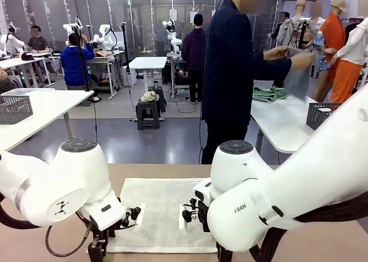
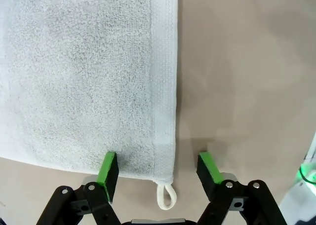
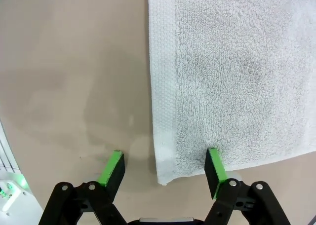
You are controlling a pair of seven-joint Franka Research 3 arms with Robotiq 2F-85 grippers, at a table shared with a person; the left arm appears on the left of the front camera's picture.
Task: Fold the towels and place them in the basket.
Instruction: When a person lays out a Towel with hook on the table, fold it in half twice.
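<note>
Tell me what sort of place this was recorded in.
Probably an open lab or workshop hall: several white work tables, glass partitions behind them, and a person busy at the next table.

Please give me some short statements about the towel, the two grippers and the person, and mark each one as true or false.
The white towel lies flat on the table. True.
The left gripper is shut on the towel's loop. False: its jaws stand open astride the corner, the loop free.
The right gripper has one finger over the towel, one over bare table. True.
The person holds this towel's far edge. False: the person faces another table, holding a grey cloth.
</note>
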